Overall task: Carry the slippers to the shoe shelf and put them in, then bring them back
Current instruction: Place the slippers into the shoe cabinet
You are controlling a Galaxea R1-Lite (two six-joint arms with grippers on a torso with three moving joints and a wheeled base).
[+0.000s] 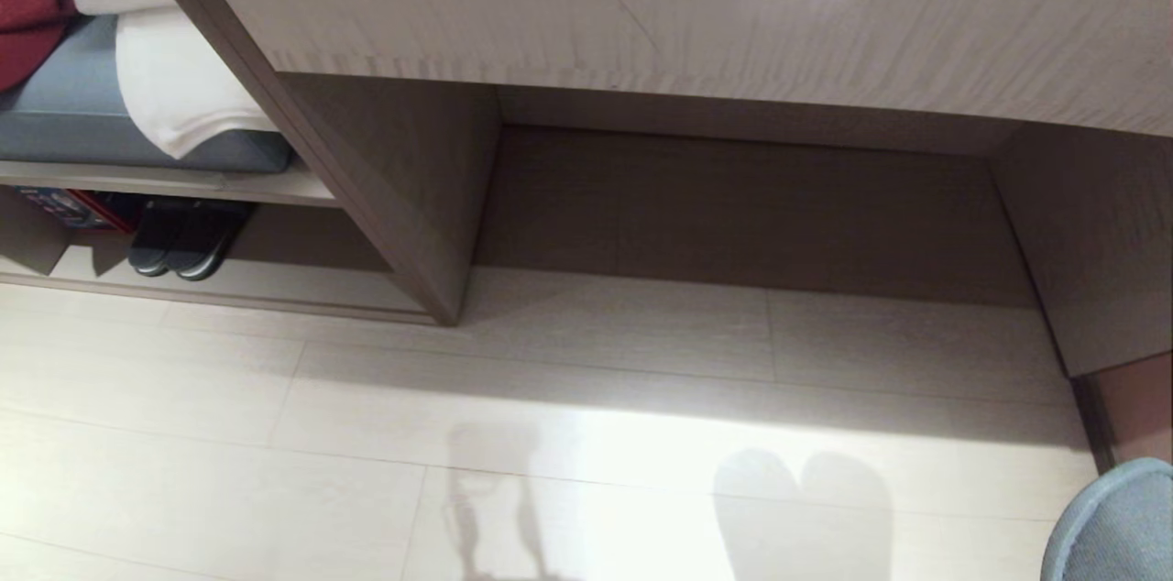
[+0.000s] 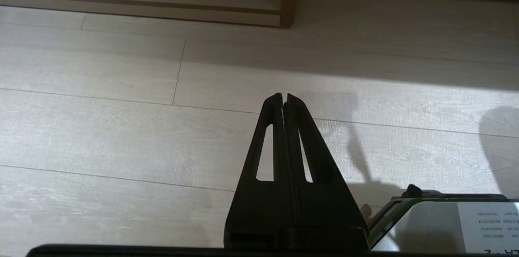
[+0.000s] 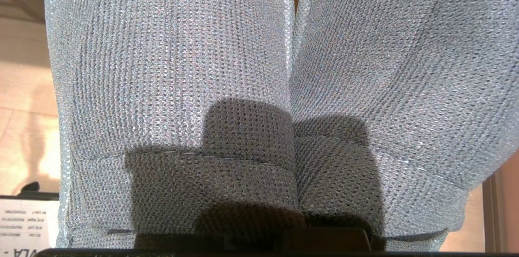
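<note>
Now the slippers [image 3: 259,86] are held side by side, filling the right wrist view, clamped by the right gripper's fingers so they can be carried to the shoe shelf [image 1: 751,205] at the left, while the left gripper [image 2: 284,95] is kept shut, empty.

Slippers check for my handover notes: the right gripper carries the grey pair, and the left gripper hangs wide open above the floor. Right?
Not quite. The left gripper is shut, fingertips pressed together above the floor, as the left wrist view shows. The rest holds: the right gripper carries the slippers.
</note>
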